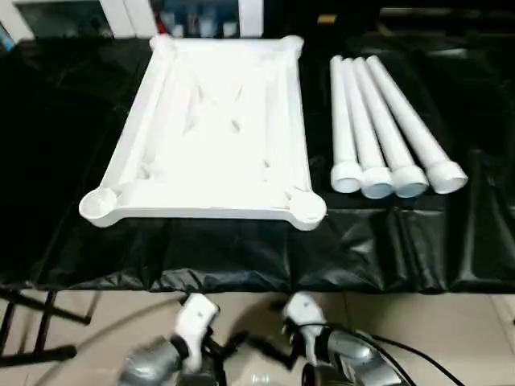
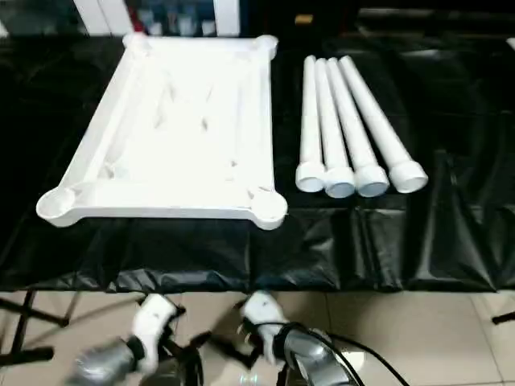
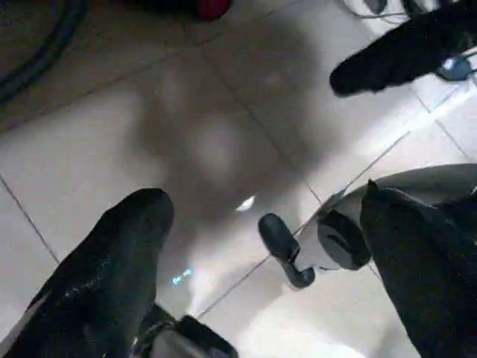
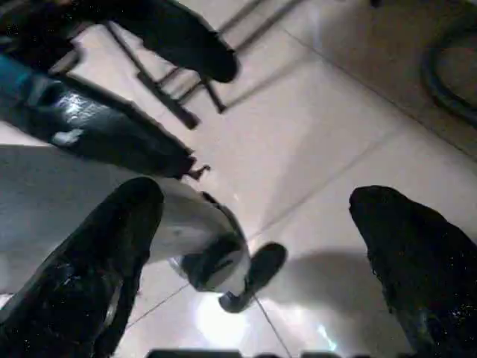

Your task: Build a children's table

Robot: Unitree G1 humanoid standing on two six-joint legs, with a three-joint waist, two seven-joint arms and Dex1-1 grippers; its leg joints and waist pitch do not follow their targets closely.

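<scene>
**Table parts laid out, both end effectors empty and low**

A white plastic tabletop (image 1: 213, 129) lies upside down on a surface draped in black sheeting (image 1: 386, 249). Its ribbed underside faces up, with a raised rim all round and a round socket at each corner; the two near sockets sit close to the surface's near edge. To its right, just beside it but apart, four white tubular legs (image 1: 378, 129) lie side by side, touching one another, their flared ends pointing toward the robot and their plain ends away.

The left end effector (image 3: 253, 246) and the right end effector (image 4: 253, 246) hang below the near edge of the surface, over pale floor tiles. Each has its two black fingers spread wide with nothing between them. In the head view both wrists show low and close together, well short of any part.

Judging by appearance, the legs are light, rigid hollow tubes with a smooth, probably slippery skin. Being round, they may roll when nudged, and pulling one out could disturb its neighbours. A grasp across the shaft near the middle looks the safest, leaving the end that goes into the socket free. The rightmost leg offers the clearest access. The tabletop looks stiff and light for its spread; its rim or a corner socket would give the firmest hold, and it may slide on the glossy sheeting when a leg is pressed in.
</scene>
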